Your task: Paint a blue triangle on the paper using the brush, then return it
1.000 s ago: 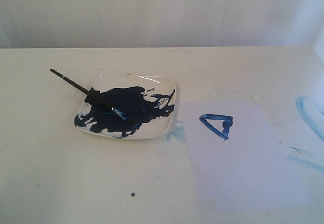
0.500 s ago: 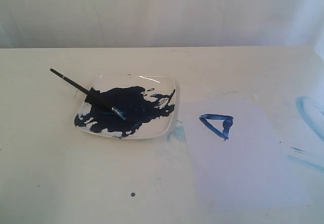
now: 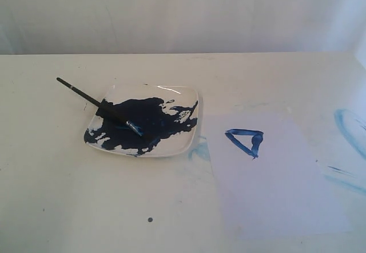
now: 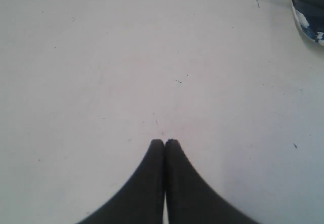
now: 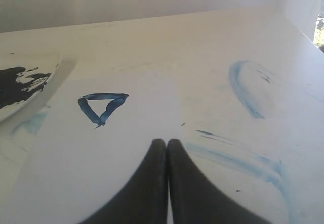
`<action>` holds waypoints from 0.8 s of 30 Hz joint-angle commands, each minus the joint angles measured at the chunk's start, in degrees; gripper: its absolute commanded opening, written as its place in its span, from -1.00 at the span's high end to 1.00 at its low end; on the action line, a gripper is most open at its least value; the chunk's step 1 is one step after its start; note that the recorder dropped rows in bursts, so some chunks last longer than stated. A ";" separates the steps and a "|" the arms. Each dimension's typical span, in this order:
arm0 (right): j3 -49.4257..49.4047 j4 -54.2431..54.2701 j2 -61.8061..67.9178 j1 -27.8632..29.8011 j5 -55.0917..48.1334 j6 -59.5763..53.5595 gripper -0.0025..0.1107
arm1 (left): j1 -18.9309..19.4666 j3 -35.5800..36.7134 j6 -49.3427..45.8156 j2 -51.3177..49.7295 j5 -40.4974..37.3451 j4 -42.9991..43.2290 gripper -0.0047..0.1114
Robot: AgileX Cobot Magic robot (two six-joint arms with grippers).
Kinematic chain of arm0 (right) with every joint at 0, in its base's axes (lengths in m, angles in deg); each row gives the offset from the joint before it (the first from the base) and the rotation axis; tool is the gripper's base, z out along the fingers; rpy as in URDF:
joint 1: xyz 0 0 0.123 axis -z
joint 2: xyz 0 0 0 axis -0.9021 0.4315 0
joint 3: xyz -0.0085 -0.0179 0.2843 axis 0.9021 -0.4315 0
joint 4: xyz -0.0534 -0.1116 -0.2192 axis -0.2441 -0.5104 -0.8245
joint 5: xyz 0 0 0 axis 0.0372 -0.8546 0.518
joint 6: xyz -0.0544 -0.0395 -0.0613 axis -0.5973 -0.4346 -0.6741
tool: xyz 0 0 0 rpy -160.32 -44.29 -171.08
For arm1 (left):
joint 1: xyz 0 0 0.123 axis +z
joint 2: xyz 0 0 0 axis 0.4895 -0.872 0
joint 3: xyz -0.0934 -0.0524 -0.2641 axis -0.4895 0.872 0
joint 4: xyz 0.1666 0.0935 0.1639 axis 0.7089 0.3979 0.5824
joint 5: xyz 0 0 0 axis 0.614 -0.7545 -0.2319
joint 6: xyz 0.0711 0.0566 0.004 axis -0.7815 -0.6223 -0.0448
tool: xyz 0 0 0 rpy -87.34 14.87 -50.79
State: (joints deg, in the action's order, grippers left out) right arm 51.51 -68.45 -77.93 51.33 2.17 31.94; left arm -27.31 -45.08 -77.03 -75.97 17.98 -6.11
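– Resting in the white dish (image 3: 184,95) is the brush (image 3: 98,105), bristles down in the navy paint, handle poking out past the rim!
– And the blue triangle (image 3: 245,132)?
– On the paper (image 3: 280,190), right of the dish, point down.
– Grippers?
– Left gripper (image 4: 164,142) pressed together over bare tabletop (image 3: 86,196); right gripper (image 5: 167,141) likewise, well away from the triangle. Neither holds anything.

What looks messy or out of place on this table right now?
Pale blue smears stain the tabletop right of the paper and beside the dish. The brush lies tilted across the dish, handle overhanging its rim.
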 commanded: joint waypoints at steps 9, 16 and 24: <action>-0.28 -0.13 -0.30 0.74 0.94 -6.07 0.96 | 0.15 0.00 0.25 0.26 -0.05 0.25 0.92; -0.28 0.14 -0.30 4.57 1.05 -6.07 0.96 | 0.15 0.00 0.25 0.26 -0.05 0.25 0.92; -0.28 0.14 -0.30 4.57 1.05 -6.07 0.96 | 0.15 0.00 0.25 0.26 -0.05 0.25 0.92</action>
State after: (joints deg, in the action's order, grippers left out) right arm 51.51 -68.43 -77.93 55.49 2.17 26.40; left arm -27.31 -45.08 -77.03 -75.97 17.98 -6.11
